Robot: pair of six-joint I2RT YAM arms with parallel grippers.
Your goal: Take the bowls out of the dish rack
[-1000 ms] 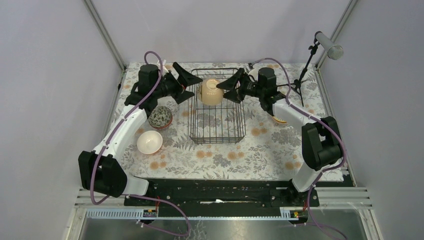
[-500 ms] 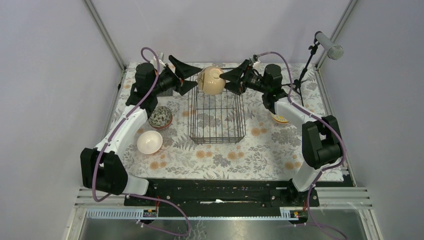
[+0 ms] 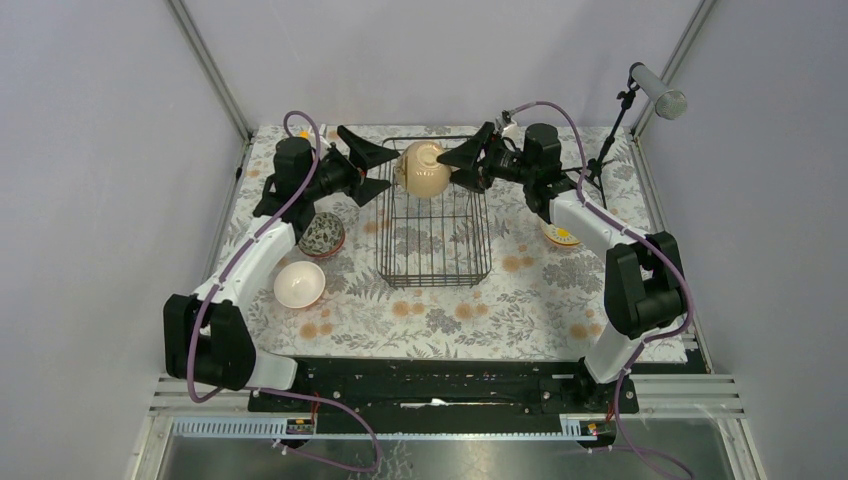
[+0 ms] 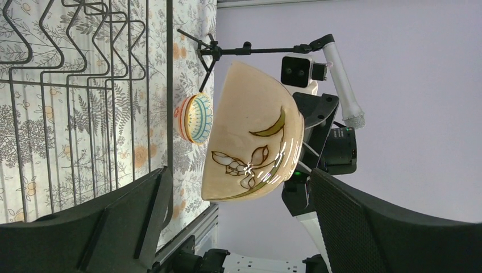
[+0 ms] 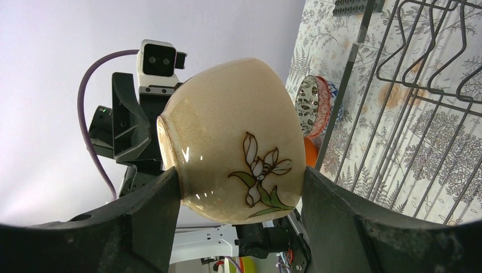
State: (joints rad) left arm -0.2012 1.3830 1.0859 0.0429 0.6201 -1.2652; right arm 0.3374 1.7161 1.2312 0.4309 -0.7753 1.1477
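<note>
The worktop [image 3: 540, 300], covered with a floral-print cloth, carries a plain white round bowl [image 3: 298, 284] and a dark patterned bowl [image 3: 321, 235] on its left side, with the black wire dish rack [image 3: 433, 250] at centre. Over the rack's far end, the right gripper [image 3: 450, 172] clamps a cream glazed bowl with a flower motif [image 3: 424, 168]. The left gripper [image 3: 392, 170] stands just beside it, jaws wide and holding nothing, and plain grey walls [image 3: 450, 60] enclose the worktop.

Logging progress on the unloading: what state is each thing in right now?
right gripper: shut on the cream bowl.
left gripper: open, facing the bowl.
cream bowl: held upside down, over the dish rack's far end.
dish rack: no bowl inside.
white bowl: upright on the table.
patterned bowl: on the table.
</note>
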